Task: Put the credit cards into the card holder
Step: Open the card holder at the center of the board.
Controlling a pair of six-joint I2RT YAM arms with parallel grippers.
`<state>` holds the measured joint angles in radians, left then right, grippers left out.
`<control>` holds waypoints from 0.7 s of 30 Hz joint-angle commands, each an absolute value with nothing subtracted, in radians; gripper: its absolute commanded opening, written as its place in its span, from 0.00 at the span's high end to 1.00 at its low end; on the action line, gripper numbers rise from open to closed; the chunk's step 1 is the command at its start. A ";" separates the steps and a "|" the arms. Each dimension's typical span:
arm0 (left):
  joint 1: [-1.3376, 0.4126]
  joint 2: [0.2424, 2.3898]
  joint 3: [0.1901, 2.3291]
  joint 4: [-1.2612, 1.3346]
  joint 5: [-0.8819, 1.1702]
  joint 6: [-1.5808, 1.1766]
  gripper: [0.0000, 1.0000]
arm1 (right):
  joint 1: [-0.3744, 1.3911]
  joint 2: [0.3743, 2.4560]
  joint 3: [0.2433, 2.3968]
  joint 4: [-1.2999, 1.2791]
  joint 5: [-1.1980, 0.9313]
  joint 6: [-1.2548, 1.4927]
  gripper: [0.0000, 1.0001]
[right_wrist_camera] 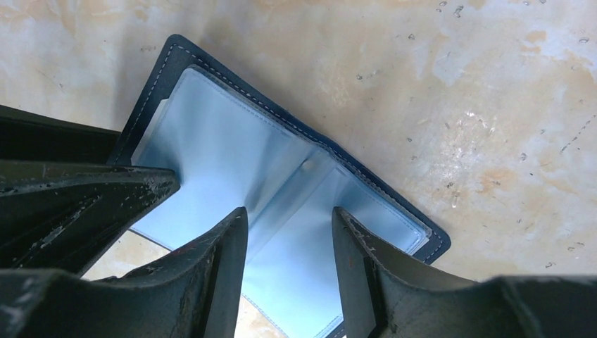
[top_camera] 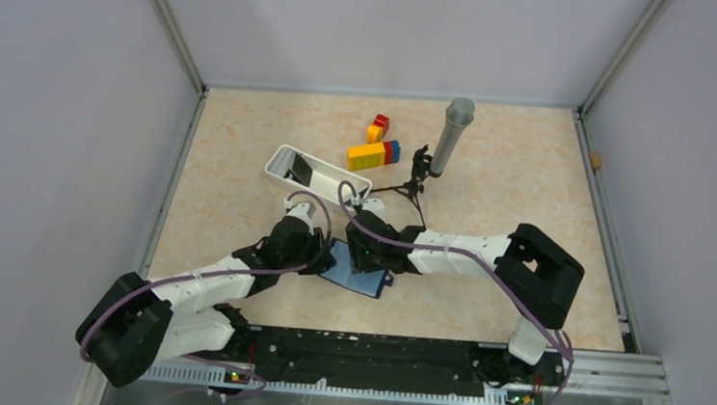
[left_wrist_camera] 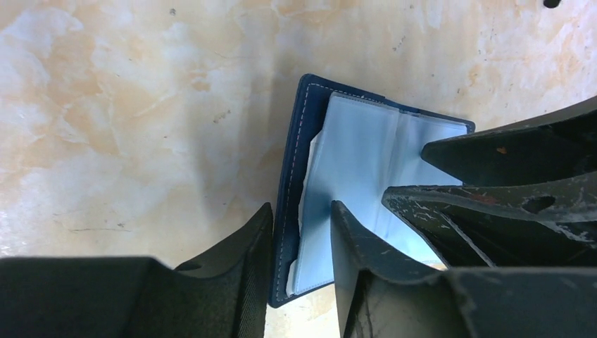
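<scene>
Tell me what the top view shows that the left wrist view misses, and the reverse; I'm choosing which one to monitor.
Top only: the tray holding cards, the blocks and the grey cylinder.
Left wrist only: the holder up close, its stitching and pale pockets, with the left fingers straddling its edge.
Both: the open holder lying on the table, with the right fingers over it.

Beige marbled table (top_camera: 492, 174), open card holder (top_camera: 363, 280) (pale lining up), white tray (top_camera: 329, 161), toy blocks (top_camera: 370, 153), small tripod (top_camera: 412, 185)
</scene>
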<state>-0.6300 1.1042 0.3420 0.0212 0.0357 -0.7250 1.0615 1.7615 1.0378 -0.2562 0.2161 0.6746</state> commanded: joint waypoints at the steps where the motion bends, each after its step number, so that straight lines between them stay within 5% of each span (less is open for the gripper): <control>1: -0.625 1.112 0.325 0.042 -0.038 -0.713 0.65 | 1.064 1.795 1.019 -0.365 0.277 0.684 0.51; 7: -0.623 1.148 0.321 0.077 0.038 -0.710 0.73 | 1.064 1.753 0.989 -0.428 0.284 0.712 0.52; 14: -0.623 1.165 0.304 0.067 0.051 -0.739 0.95 | 1.065 1.660 0.916 -0.452 0.293 0.760 0.54; 21: -0.623 1.129 0.298 0.096 0.100 -0.787 0.97 | 1.063 1.546 0.946 -0.425 0.268 0.689 0.53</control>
